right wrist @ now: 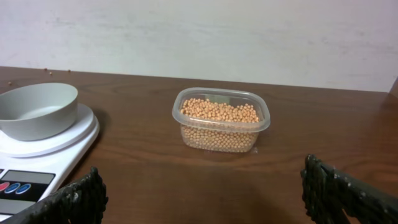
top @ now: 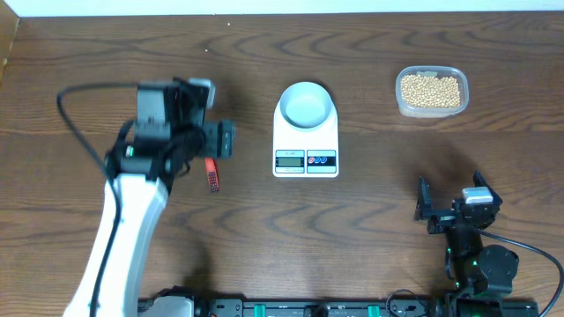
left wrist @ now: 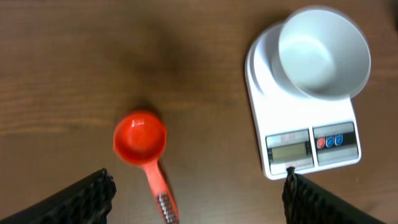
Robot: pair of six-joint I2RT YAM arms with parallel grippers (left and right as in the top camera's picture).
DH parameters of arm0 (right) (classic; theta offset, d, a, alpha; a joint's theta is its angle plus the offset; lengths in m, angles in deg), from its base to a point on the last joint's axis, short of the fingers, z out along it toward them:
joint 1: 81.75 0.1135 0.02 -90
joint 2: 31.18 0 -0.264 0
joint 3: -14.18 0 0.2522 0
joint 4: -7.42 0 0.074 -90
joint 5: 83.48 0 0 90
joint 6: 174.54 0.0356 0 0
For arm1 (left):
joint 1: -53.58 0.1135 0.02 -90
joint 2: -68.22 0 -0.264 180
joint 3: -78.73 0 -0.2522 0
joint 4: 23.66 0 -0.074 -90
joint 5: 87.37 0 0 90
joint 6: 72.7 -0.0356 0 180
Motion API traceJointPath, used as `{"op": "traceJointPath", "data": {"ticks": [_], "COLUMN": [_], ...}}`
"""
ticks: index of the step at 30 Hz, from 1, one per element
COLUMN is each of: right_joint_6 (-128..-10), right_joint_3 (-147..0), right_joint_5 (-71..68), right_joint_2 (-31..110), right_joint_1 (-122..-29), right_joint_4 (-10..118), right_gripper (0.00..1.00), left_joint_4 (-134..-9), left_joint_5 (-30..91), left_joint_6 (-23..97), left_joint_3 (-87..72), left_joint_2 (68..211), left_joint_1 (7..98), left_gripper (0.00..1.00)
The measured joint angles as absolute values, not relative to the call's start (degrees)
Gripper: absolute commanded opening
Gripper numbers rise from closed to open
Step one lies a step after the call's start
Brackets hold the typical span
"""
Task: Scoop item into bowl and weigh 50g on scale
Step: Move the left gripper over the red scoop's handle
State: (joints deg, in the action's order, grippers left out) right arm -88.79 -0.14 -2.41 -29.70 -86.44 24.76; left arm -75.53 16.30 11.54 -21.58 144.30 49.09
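The item, many tan beads (top: 431, 91), fills a clear plastic tub (right wrist: 260, 124) at the back right. The pale bowl (top: 306, 104) stands empty on the white scale (top: 306, 161) at mid-table. A red scoop (left wrist: 140, 138) lies flat on the wood left of the scale, cup away from me, handle (left wrist: 158, 186) pointing between my left fingers. My left gripper (left wrist: 198, 200) hangs open above the handle, not touching it. My right gripper (right wrist: 205, 199) is open and empty near the front right, facing the tub.
Bare wood lies between the scale (right wrist: 37, 168) and the tub. A pale wall closes the far side in the right wrist view. A few stray beads (right wrist: 46, 71) lie at the back left edge. A black rail (top: 291, 308) runs along the front.
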Motion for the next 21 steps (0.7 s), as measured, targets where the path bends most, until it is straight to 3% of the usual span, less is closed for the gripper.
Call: {"op": "traceJointPath", "data": {"ticks": [12, 21], "right_joint_6": [-88.8, -88.8], "right_joint_3": [-0.1, -0.1], "right_joint_5": [-2.4, -2.4], "right_joint_2": [-29.7, -29.7], "right_joint_1": [-86.4, -86.4], "right_joint_4": [24.8, 24.8], "right_gripper": [0.99, 0.99], "left_joint_4": [-74.0, -73.1], "left_joint_5": [25.7, 23.4], "left_joint_6": [11.5, 14.0], "left_joint_3": [-18.7, -18.7], "left_joint_2": [151.0, 151.0], "left_joint_1": [49.1, 49.1], "left_gripper": [0.88, 0.89]}}
